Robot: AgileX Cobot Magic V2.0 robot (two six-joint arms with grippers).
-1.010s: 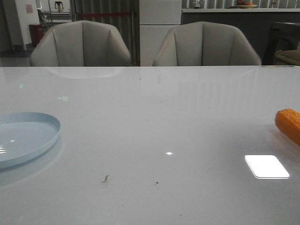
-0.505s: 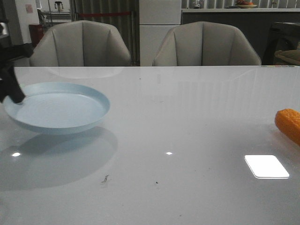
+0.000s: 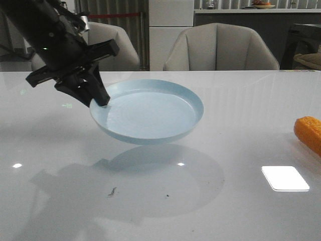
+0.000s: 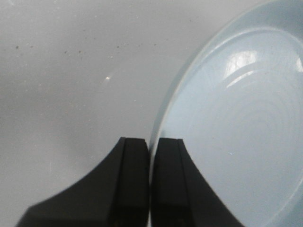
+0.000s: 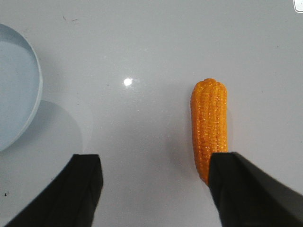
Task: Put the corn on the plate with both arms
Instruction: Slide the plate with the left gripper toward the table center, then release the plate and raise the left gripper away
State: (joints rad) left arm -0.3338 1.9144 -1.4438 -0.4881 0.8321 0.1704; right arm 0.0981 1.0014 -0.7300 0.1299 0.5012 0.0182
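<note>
My left gripper [image 3: 98, 98] is shut on the left rim of the pale-blue plate [image 3: 150, 113] and holds it tilted above the table's middle, casting a shadow below. In the left wrist view the two dark jaws pinch the plate's [image 4: 241, 123] thin rim at the gripper [image 4: 151, 146]. The orange-yellow corn [image 3: 310, 133] lies on the table at the far right edge of the front view. In the right wrist view the corn [image 5: 209, 125] lies lengthwise, its near end beside one finger. My right gripper [image 5: 154, 165] is open above the table, empty, out of the front view.
The glossy white table [image 3: 160, 201] shows a bright rectangular light reflection [image 3: 285, 178] at front right. Two beige chairs [image 3: 220, 47] stand behind the far edge. The plate's edge [image 5: 19, 94] also shows in the right wrist view.
The left arm has entered the front view, carrying the plate up and rightward from the table's left side toward the middle. The corn has not moved.
</note>
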